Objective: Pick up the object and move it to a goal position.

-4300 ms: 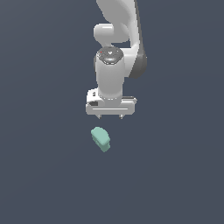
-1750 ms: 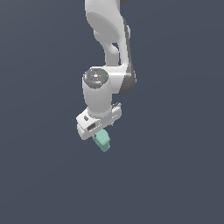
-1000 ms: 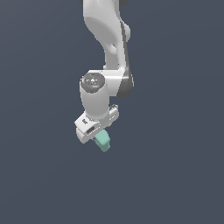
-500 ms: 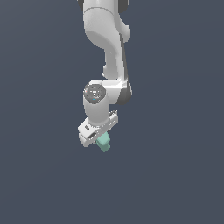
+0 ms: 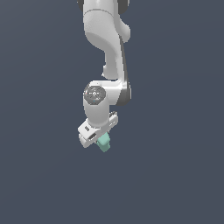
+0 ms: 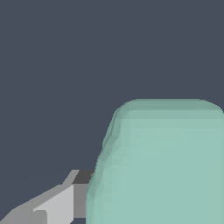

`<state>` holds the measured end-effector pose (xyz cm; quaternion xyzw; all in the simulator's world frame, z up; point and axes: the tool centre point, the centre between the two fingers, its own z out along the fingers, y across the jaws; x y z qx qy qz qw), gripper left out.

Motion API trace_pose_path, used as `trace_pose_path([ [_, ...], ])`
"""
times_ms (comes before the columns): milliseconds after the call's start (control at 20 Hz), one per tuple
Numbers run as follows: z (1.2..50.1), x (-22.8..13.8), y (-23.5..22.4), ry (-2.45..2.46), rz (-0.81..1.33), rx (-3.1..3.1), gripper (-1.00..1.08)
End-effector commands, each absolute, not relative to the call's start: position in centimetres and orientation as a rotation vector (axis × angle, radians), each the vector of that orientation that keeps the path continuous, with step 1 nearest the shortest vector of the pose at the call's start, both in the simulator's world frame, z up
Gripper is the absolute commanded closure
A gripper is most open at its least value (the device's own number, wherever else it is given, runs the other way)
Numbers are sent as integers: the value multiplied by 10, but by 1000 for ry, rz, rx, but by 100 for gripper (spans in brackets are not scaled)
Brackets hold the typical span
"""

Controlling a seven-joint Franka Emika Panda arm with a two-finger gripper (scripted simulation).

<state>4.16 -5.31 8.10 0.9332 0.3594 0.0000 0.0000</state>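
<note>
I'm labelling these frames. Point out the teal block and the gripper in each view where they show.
teal block (image 5: pixel 104 143), exterior view, its visible end below the gripper
teal block (image 6: pixel 166 166), wrist view, its broad face
gripper (image 5: pixel 99 139), exterior view, between the fingertips

Arm: having been standing upright above the block at the outset, it is now leaning down and reaching lower in the exterior view.
Gripper (image 5: pixel 101 139): having been level and clear of the block, it is now sitting tilted, its body turned toward the exterior view's left.
Mint-green block (image 5: pixel 104 142): having been lying apart below the fingers, it is now sitting right under the gripper, partly hidden.
</note>
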Motion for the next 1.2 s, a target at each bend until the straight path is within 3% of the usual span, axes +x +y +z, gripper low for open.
trace_pose_path([
  [0, 81, 42, -53, 1130, 0, 2932, 108],
  [550, 93, 47, -63, 1130, 0, 2932, 108],
  [1150, 160, 76, -119, 1131, 1, 2932, 108],
])
